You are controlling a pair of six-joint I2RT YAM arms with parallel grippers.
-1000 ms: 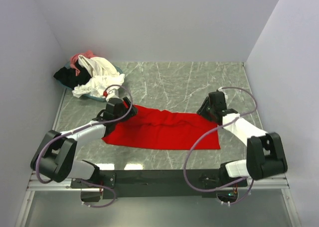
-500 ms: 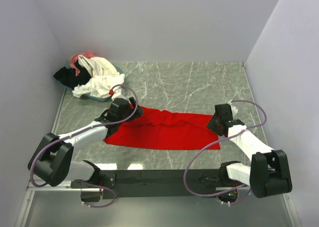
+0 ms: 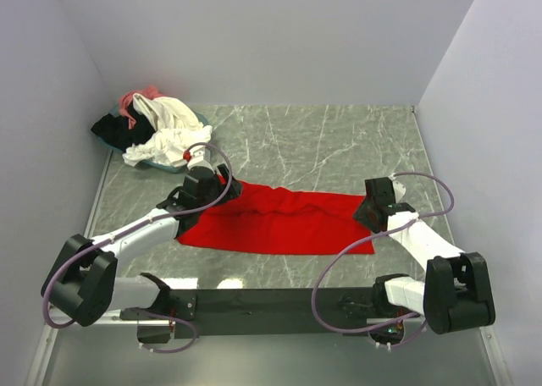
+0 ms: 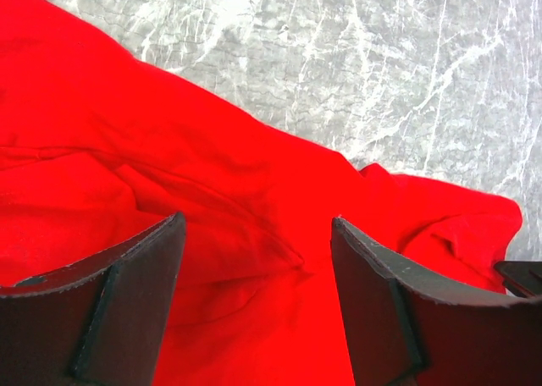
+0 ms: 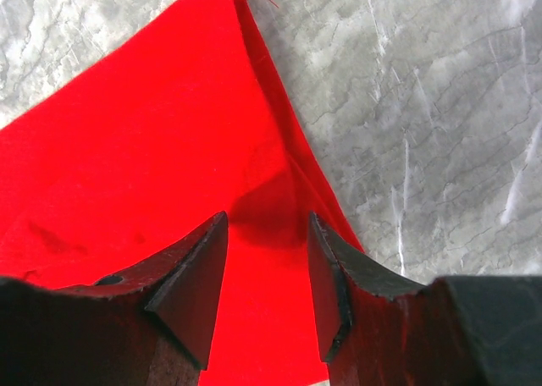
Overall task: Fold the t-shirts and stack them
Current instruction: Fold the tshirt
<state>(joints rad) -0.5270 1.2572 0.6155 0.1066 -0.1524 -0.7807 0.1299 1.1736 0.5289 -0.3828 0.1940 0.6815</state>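
Note:
The red t-shirt (image 3: pixel 279 221) lies flat on the marble table as a long folded band. My left gripper (image 3: pixel 220 191) is open just above its left far end; in the left wrist view (image 4: pixel 258 225) rumpled red cloth (image 4: pixel 169 191) lies between the spread jaws. My right gripper (image 3: pixel 366 215) is open low over the shirt's right end; in the right wrist view (image 5: pixel 267 225) the cloth's right edge (image 5: pixel 279 149) lies under the jaws. The cream-white (image 3: pixel 169 130), black (image 3: pixel 108 130) and pink (image 3: pixel 140 98) t-shirts lie heaped at the back left.
The heap sits in a teal-rimmed tray (image 3: pixel 157 163) near the left wall. Grey walls close in the table on the left, the back and the right. Bare marble (image 3: pixel 339 140) stretches behind and to the right of the red shirt.
My right gripper has moved nearer and lower onto the shirt's right end. My left gripper has shifted slightly right over the left end. The red shirt lies much as before.

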